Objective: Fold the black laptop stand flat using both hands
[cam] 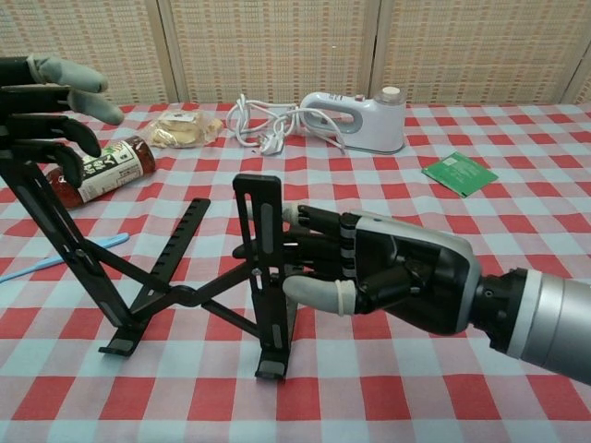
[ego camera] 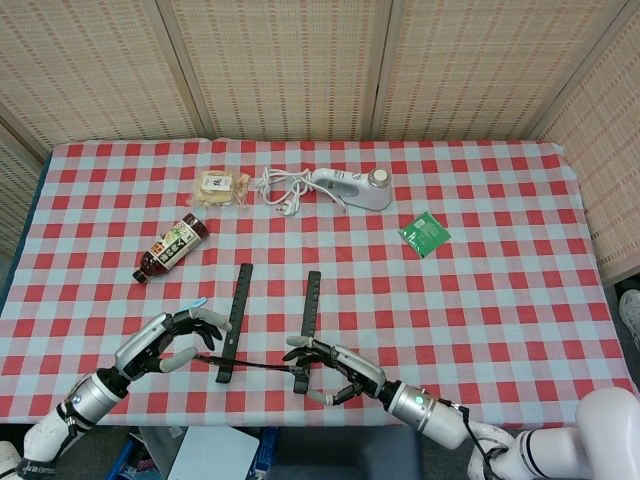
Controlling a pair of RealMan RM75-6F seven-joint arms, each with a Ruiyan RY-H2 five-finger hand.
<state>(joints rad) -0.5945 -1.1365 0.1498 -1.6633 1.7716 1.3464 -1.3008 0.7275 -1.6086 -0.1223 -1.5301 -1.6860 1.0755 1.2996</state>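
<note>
Near the front edge of the table: the black laptop stand (cam: 199, 277) stands unfolded, its two uprights raised and its crossed struts meeting low between them.
Stand's far rails: in the head view the two slotted bars (ego camera: 240, 300) run away from the front edge toward the middle of the table.
Left hand (cam: 46, 106): held high off to the left of the left upright, open and not curled over it (the head view shows the fingers apart and bent beside the bar).
Right hand (cam: 388, 277): beside the right upright, fingers reaching in behind it and the thumb in front, so it seems to pinch that upright loosely; contact looks real but not firm.
Step in hand: letting go of both uprights, with folding not yet begun, since the stand is at full height.
Next move: it likely calls for both hands to draw away and leave the stand standing unfolded.
Risk: pushing one side alone could make the feet skid on the checked tablecloth (cam: 388, 397).
Back half of the table: bottle (ego camera: 172, 248), snack packet (ego camera: 222, 187), white handheld appliance (ego camera: 350, 187) with cord, green card (ego camera: 424, 234), all well apart from the stand.
</note>
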